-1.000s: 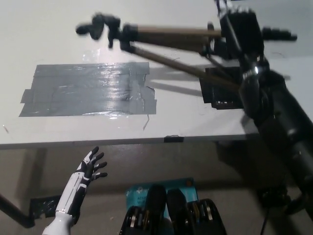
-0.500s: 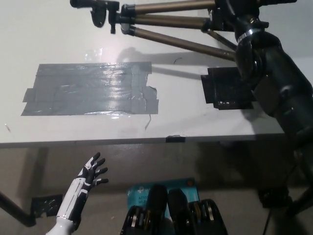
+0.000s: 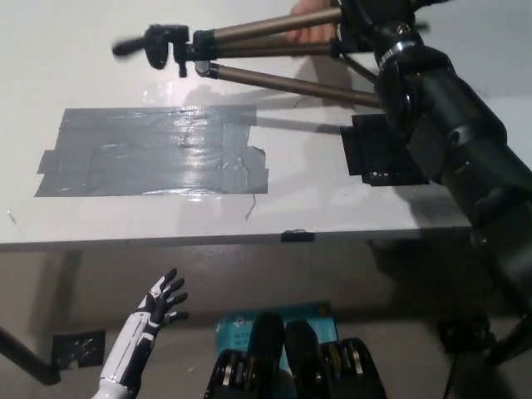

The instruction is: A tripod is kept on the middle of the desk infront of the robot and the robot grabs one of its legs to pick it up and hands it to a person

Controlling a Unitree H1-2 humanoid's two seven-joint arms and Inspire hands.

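Head view shows the black right hand (image 3: 370,21) with its fingers closed around a leg of the tripod (image 3: 249,54), held above the table (image 3: 100,50) near a person's hand (image 3: 314,21); it looks stiff and long, while the white left hand (image 3: 164,301) rests open below.

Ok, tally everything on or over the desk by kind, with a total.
Tripod: 1
Grey tape patch: 1
Black pad: 1
Robot hand: 1, black right hand on the tripod
Person's hand: 1
Total: 5
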